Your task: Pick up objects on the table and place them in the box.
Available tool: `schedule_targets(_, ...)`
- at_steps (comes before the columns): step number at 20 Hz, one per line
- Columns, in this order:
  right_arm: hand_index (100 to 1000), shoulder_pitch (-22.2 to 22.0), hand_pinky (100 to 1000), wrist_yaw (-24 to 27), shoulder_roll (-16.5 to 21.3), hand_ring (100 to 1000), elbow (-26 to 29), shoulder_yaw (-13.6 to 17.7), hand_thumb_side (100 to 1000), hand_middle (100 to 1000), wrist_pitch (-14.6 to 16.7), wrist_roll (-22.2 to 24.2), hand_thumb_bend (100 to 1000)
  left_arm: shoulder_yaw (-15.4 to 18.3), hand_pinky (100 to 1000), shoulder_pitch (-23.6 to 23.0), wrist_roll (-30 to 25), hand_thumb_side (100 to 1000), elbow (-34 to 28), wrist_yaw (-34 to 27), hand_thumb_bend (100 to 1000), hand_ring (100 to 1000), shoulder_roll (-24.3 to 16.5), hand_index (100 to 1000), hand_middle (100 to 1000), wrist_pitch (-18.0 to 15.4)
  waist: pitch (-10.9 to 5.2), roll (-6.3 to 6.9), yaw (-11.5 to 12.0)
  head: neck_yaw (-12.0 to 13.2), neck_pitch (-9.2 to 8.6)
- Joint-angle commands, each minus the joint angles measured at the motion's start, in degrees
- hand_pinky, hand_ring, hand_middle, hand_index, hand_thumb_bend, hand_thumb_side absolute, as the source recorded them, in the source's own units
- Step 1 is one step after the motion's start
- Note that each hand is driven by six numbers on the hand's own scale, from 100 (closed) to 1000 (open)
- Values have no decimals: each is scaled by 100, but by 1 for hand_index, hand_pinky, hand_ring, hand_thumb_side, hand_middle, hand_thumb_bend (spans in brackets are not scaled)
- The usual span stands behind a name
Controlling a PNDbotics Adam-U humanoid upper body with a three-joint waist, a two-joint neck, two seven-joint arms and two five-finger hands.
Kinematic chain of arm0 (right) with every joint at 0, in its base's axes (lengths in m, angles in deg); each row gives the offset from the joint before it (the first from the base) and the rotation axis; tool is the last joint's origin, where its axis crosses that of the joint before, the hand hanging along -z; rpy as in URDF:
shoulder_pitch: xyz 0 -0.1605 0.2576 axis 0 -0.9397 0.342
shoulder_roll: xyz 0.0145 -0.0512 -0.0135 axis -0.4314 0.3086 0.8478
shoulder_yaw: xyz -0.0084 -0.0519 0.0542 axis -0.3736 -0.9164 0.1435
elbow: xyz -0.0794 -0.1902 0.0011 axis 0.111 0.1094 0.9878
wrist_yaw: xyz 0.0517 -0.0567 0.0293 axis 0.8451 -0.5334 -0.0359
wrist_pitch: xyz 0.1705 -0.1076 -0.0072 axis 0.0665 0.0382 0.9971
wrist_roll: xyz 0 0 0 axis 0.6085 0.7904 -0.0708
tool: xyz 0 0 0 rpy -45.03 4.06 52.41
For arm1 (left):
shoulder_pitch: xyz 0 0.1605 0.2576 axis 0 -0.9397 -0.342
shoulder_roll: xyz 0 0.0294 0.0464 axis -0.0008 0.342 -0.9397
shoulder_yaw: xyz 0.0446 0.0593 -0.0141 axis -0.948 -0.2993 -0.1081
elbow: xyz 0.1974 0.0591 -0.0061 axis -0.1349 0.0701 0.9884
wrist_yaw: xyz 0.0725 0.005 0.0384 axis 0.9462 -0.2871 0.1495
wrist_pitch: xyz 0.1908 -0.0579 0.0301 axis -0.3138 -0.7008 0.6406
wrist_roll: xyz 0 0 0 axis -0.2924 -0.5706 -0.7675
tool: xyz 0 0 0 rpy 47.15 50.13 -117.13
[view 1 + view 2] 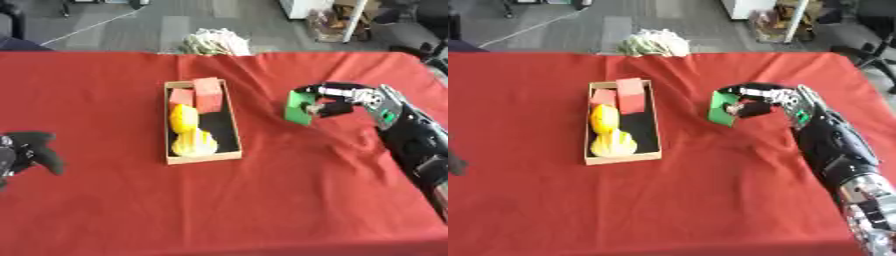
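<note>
One shallow cardboard box lies lengthwise in the centre of the frame, on a table spread with a red cloth that wrinkles in soft folds toward the right. The box has thin tan walls and a dark floor. Four things sit inside it: two matte red blocks with squared edges, the larger red block at the upper right of the box and the smaller red block just to its left; one smooth, rounded yellow object below them in the middle; and one paler yellow, lumpy piece at the lower end, touching the first.

One flat-sided green block stands right of the box, well apart from it, in the centre-right of the frame. The right hand has its fingers and thumb open at this block, fingers over its top edge and thumb at its right face. The right forearm, black with silver joints, runs down to the lower right corner, bent slightly at the wrist so the hand points left.

The left hand shows at the left edge, low, black, its fingers curled and holding nothing.

One pale crumpled bundle lies beyond the table's far edge, top centre.
</note>
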Motion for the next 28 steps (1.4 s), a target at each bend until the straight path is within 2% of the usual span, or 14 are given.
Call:
schedule_targets(1,1000,-41,904,-572,-65,915,2,-103,263,849,362,195,100,22,721,26,-22,872,-80,-4,100,589,-112,823,572,-4,-82,-8,17,3,-20)
schedule_targets(5,1000,-59,888,-1045,-71,896,41,-93,274,813,352,-185,100,22,721,16,-28,874,-76,-3,100,590,-110,823,573,0,-89,-13,19,5,-20)
schedule_targets(8,1000,-56,853,-1359,-71,847,88,-78,281,757,356,-539,100,22,721,12,-31,873,-75,-6,100,590,-104,823,573,1,-94,-14,18,10,-20)
schedule_targets(11,1000,-49,734,-1547,-72,700,164,-28,264,569,333,-1033,100,23,721,6,-33,873,-73,-7,100,591,-103,823,574,2,-97,-12,15,11,-20)
schedule_targets(13,973,-46,621,-1569,-78,562,222,20,245,462,313,-1464,100,24,722,5,-32,872,-75,-12,100,591,-102,823,574,1,-98,-10,14,10,-20)
schedule_targets(17,950,-31,506,-1357,-72,459,361,77,216,363,395,-2165,100,27,722,-1,-28,873,-74,-17,100,592,-103,823,574,2,-103,-8,8,-3,-20)
schedule_targets(20,947,9,482,-1012,-45,437,566,95,205,346,504,-2400,100,27,722,-3,-28,872,-76,-22,100,592,-105,823,574,3,-110,-11,3,-32,-20)
schedule_targets(24,947,149,472,-441,-25,426,912,48,198,339,654,-2335,100,26,722,-12,-31,870,-76,-28,100,593,-111,823,574,5,-126,-18,8,-115,-20)
schedule_targets(28,947,370,471,33,-133,423,1148,-90,198,337,779,-2005,100,15,722,1,-42,867,-78,-45,100,593,-102,823,575,8,-138,-18,38,-202,-20)
